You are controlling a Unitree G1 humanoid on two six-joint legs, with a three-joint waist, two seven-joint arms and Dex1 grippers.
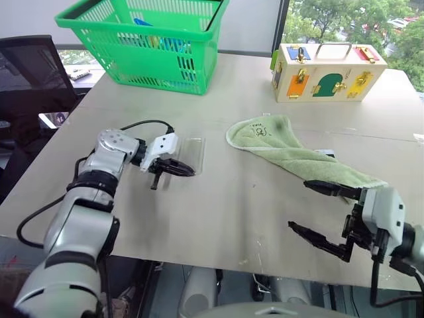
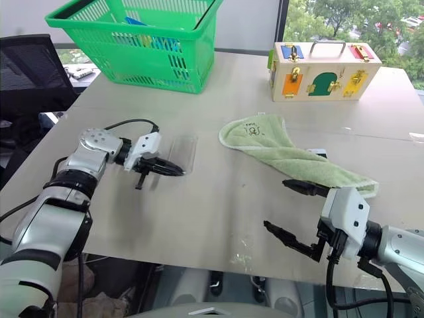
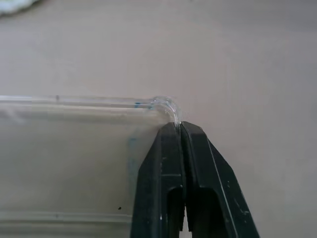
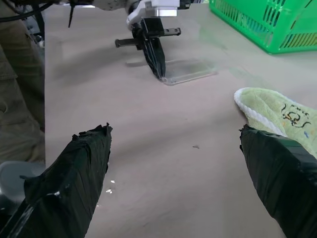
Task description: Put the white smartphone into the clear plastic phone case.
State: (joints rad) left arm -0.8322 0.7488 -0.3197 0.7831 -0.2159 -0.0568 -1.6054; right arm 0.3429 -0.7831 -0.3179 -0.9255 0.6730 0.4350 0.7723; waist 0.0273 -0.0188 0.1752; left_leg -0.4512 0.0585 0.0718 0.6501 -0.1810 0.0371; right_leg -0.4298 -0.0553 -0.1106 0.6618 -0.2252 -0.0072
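The clear plastic phone case (image 1: 189, 151) lies flat on the table, left of centre. My left gripper (image 1: 189, 171) is shut on the rim at the case's near corner; in the left wrist view the two black fingers (image 3: 163, 168) meet with the thin wall (image 3: 174, 113) running between them. My right gripper (image 1: 299, 205) hangs open above the table's near right edge with nothing between its fingers. A small white-and-dark corner (image 1: 324, 154) peeks out from under the green towel (image 1: 291, 151). I cannot tell whether it is the white smartphone.
A green plastic basket (image 1: 86, 23) stands at the back left. At the back right there is a wooden latch box (image 1: 324, 73). A black chair (image 1: 26, 73) sits off the table's left side. Bare tabletop (image 1: 245, 205) lies between my grippers.
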